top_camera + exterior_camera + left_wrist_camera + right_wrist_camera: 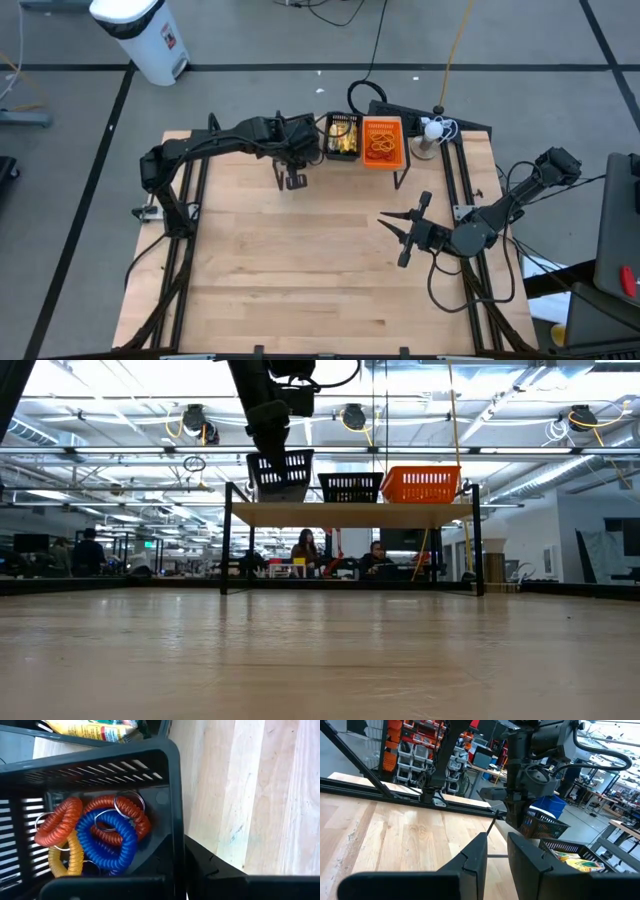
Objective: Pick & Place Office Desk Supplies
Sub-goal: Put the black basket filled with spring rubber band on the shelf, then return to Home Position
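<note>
From above, the left gripper (pixel 292 168) hangs over a black slatted plastic basket (pixel 293 140) on the raised shelf at the table's far edge; its grasp I cannot tell. The right gripper (pixel 404 229) waits slightly open near the right edge. Its wrist camera shows red, blue and yellow coiled plastic loops (pixel 102 837) inside. Descend centred, clear of the wall. No writing is legible.

You're looking at a pale, matt wooden tabletop (pixel 300 260) with visible grain, a black slotted plastic basket (pixel 125 765), and glossy coiled plastic loops (pixel 107 837) in red, blue and yellow with small shiny metal rings.
</note>
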Robot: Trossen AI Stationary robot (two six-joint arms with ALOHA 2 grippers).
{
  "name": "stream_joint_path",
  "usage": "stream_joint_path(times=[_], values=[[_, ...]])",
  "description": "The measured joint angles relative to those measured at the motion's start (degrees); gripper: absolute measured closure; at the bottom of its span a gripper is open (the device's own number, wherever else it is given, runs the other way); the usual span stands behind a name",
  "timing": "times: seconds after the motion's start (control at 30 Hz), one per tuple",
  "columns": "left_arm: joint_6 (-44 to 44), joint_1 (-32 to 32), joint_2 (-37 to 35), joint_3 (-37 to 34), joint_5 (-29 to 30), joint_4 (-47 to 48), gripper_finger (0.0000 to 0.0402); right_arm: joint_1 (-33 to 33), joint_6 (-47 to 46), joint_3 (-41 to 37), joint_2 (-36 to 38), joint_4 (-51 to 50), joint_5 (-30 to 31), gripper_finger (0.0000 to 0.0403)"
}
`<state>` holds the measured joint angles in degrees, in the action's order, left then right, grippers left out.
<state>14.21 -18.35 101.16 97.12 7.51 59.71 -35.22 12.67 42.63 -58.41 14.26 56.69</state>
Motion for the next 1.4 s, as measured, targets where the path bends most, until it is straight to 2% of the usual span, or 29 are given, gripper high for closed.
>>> stream_joint_path(times=[0.4,1.4], values=[[1.02,0.0,-0.02,0.0,0.02,0.04,0.039,0.0,0.0,0.0,0.0,0.0,-0.02,0.0335],[2.16,0.02,-0.07,0.0,0.15,0.04,0.0225,0.0,0.01,0.0,0.0,-0.01,-0.04,0.0335]])
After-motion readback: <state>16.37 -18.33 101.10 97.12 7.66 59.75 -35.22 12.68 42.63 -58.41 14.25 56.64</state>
